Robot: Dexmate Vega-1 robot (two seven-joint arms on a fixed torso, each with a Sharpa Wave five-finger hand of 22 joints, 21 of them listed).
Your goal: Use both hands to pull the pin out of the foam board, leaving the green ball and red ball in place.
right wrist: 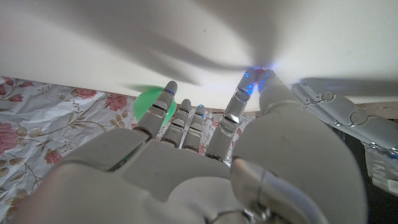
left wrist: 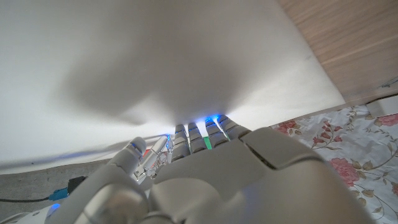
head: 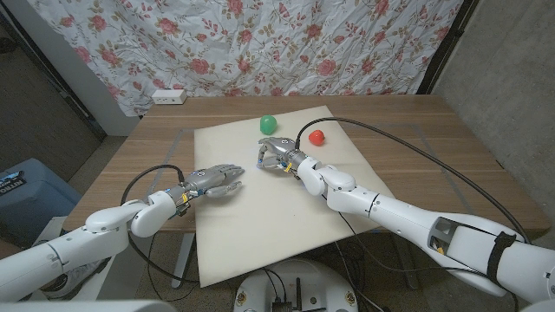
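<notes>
White foam board (head: 260,208), one green ball (head: 268,124), one red ball (head: 316,137)

I read this location as an improvised robot test room rather than a home or shop. Evidence: a floral fabric sheet (head: 260,39) hangs as a backdrop behind the wooden desk (head: 408,130), covering the wall instead of furnishing it. A white power strip (head: 168,96) lies at the desk's far edge. Black cables (head: 408,143) run loose across the desk surface to the arms. A white foam board (head: 260,217) lies on the desk as a work surface. A blue bin (head: 26,195) stands on the floor beside the desk.
</notes>
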